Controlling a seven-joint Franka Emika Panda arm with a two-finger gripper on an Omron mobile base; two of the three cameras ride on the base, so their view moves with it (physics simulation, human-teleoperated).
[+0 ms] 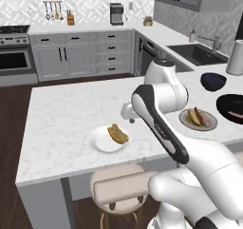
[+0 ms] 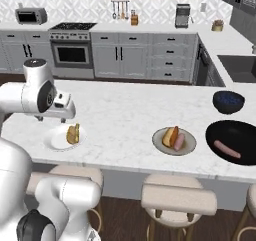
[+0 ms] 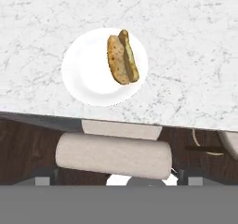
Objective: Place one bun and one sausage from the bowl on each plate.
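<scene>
A white plate [image 1: 102,143] [image 2: 56,142] [image 3: 86,81] near the island's front edge holds one bun [image 1: 117,133] [image 2: 73,134] [image 3: 122,56]. My gripper [image 1: 128,118] [image 2: 51,119] [image 3: 118,182] hangs above and just off this plate, open, with nothing between its fingers. Further right, the grey-rimmed plate [image 1: 186,122] [image 2: 159,145] carries a bun [image 1: 193,115] [image 2: 170,135] and a sausage [image 1: 203,118] [image 2: 179,141]. The wide black bowl [image 1: 227,103] [image 2: 225,132] at the right end contains one sausage [image 1: 236,114] [image 2: 227,149].
A small dark blue bowl [image 1: 212,81] [image 2: 228,101] stands behind the black bowl. Padded stools [image 1: 118,189] [image 2: 177,197] [image 3: 114,155] line the island's front edge below the plates. A sink [image 1: 197,53] and a paper towel roll are on the counter to the right.
</scene>
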